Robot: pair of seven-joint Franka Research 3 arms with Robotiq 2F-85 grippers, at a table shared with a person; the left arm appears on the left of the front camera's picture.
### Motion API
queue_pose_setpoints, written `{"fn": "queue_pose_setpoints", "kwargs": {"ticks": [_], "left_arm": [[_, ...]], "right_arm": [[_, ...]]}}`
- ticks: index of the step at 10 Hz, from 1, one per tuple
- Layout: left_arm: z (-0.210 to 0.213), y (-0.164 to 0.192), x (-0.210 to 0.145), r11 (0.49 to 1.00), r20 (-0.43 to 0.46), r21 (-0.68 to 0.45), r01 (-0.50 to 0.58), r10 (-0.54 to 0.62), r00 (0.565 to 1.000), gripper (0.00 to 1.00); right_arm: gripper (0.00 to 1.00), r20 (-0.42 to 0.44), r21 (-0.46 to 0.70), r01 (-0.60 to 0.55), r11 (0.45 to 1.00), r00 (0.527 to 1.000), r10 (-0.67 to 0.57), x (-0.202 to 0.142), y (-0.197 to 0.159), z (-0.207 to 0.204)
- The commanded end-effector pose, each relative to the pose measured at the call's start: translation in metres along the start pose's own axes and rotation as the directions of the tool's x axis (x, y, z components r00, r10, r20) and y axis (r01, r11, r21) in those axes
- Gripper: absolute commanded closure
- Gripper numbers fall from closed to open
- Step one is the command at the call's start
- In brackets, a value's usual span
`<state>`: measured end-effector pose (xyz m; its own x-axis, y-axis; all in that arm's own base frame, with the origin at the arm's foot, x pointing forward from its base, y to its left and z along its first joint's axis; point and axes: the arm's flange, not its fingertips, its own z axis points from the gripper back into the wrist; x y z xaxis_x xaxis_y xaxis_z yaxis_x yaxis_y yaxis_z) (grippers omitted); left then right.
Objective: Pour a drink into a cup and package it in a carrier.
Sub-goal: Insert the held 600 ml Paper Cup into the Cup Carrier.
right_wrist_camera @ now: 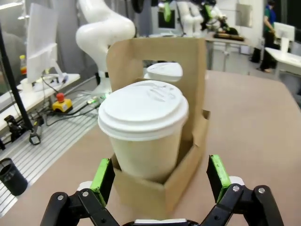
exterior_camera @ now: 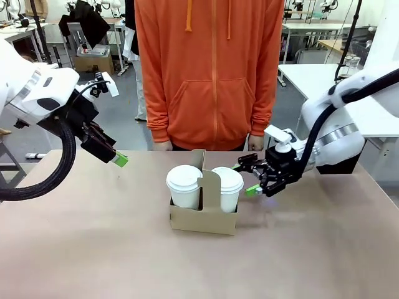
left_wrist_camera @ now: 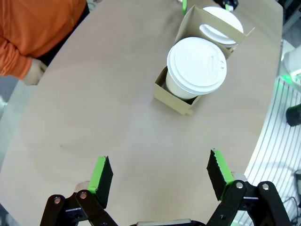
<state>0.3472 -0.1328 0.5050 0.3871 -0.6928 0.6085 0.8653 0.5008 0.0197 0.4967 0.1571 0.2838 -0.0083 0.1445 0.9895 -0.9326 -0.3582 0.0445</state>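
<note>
The right gripper (exterior_camera: 250, 179) hung spread wide and empty just beside the nearer cup (exterior_camera: 228, 189), its pads either side of that cup in the wrist view but touching nothing. That cup sat in the carrier (exterior_camera: 204, 216) ahead of the fingers, the second cup (exterior_camera: 184, 185) beyond the centre tab. The left gripper (exterior_camera: 118, 159) stood wide too, holding nothing, well apart from the carrier. Packaging looked done; the sensible move was to back the right gripper straight away from the cup without brushing the lid or nudging the light cardboard.
</note>
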Motion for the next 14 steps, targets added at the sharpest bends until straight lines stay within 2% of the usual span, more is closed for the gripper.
{"fn": "queue_pose_setpoints", "kwargs": {"ticks": [1, 2, 4, 6, 8, 9, 11, 12, 13, 14], "left_arm": [[0.002, -0.002, 0.0, 1.0, -0.008, 0.003, -0.011, 0.011, 1.0, 0.0], [0.002, -0.002, 0.0, 1.0, -0.008, 0.003, -0.011, 0.011, 1.0, 0.0], [0.002, -0.002, 0.0, 1.0, -0.008, 0.003, -0.011, 0.011, 1.0, 0.0], [0.002, -0.002, 0.0, 1.0, -0.008, 0.003, -0.011, 0.011, 1.0, 0.0], [0.002, -0.002, 0.0, 1.0, -0.008, 0.003, -0.011, 0.011, 1.0, 0.0], [0.002, -0.002, 0.0, 1.0, -0.008, 0.003, -0.011, 0.011, 1.0, 0.0], [0.002, -0.002, 0.0, 1.0, -0.008, 0.003, -0.011, 0.011, 1.0, 0.0], [0.002, -0.002, 0.0, 1.0, -0.008, 0.003, -0.011, 0.011, 1.0, 0.0], [0.002, -0.002, 0.0, 1.0, -0.008, 0.003, -0.011, 0.011, 1.0, 0.0], [0.002, -0.002, 0.0, 1.0, -0.008, 0.003, -0.011, 0.011, 1.0, 0.0]], "right_arm": [[0.0, -0.075, -0.128, 0.058, 0.99, 0.995, -0.068, 0.02, 0.027, 0.043], [0.0, -0.107, -0.256, 0.141, 0.956, 0.979, -0.173, 0.035, 0.046, 0.075], [0.0, -0.097, -0.488, 0.31, 0.816, 0.91, -0.403, 0.059, 0.095, 0.131], [0.0, -0.086, -0.644, 0.376, 0.666, 0.83, -0.551, 0.057, 0.123, 0.168], [0.0, -0.033, -0.759, 0.407, 0.508, 0.755, -0.655, 0.05, 0.154, 0.194], [0.0, -0.021, -0.782, 0.402, 0.475, 0.746, -0.666, 0.047, 0.161, 0.201], [0.0, -0.011, -0.8, 0.383, 0.462, 0.76, -0.649, 0.044, 0.164, 0.205], [0.0, -0.03, -0.839, 0.302, 0.452, 0.804, -0.594, 0.043, 0.162, 0.205], [0.0, -0.022, -0.791, 0.382, 0.477, 0.762, -0.647, 0.037, 0.162, 0.209], [0.0, -0.022, -0.791, 0.382, 0.477, 0.762, -0.647, 0.037, 0.162, 0.209]]}}
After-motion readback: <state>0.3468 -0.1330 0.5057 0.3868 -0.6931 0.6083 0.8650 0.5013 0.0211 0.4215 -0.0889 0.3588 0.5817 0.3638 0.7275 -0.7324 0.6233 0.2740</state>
